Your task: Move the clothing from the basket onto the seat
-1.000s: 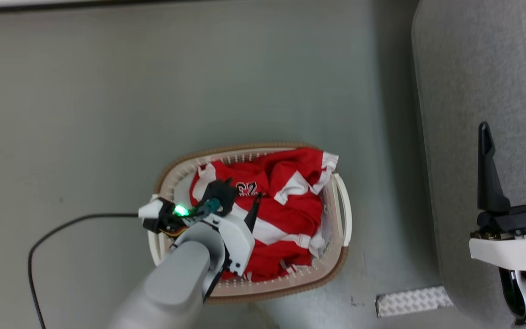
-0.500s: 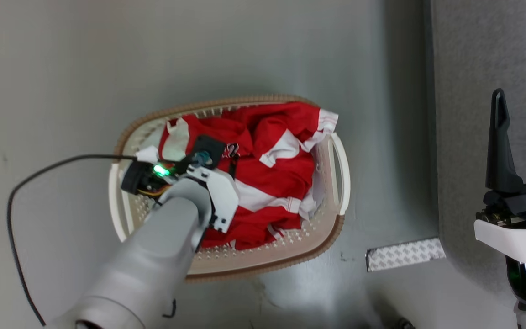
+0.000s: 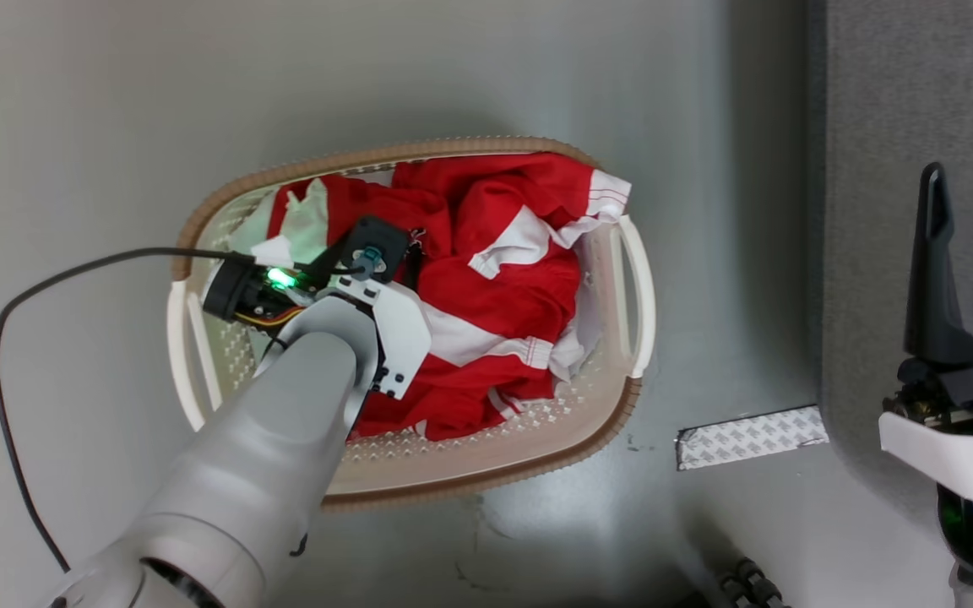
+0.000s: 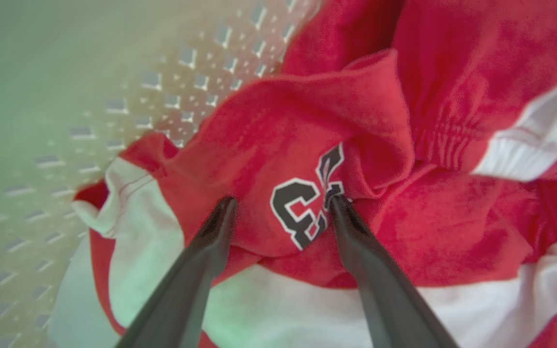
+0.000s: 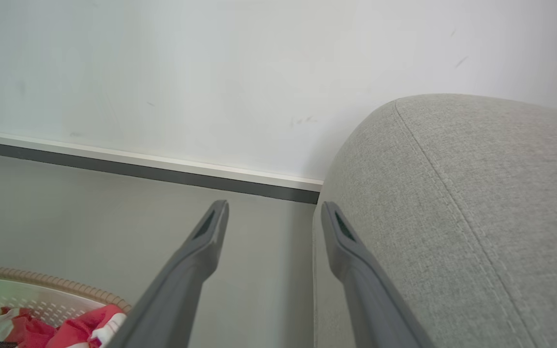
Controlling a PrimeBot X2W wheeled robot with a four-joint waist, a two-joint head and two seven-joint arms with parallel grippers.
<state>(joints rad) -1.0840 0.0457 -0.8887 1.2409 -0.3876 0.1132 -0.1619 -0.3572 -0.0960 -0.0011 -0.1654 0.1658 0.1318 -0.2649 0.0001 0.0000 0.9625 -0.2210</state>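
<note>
Your left gripper [image 4: 282,200] is the near one: its fingers are open, one each side of a red fold of the clothing [image 4: 302,116], not holding it yet. The clothing lies in the basket [image 3: 470,473]; the seat [image 3: 917,101] is right, by your open, empty right gripper [image 5: 273,208]

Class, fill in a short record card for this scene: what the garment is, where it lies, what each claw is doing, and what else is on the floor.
Garment: red jersey with white panels and a dark number print
Location: crumpled inside the cream laundry basket
Left claw: open, fingers astride the printed fold, tips at the cloth
Right claw: open, holding nothing, beside the grey sofa
Floor: patterned tape strip
Task stage: jersey not yet lifted
</note>
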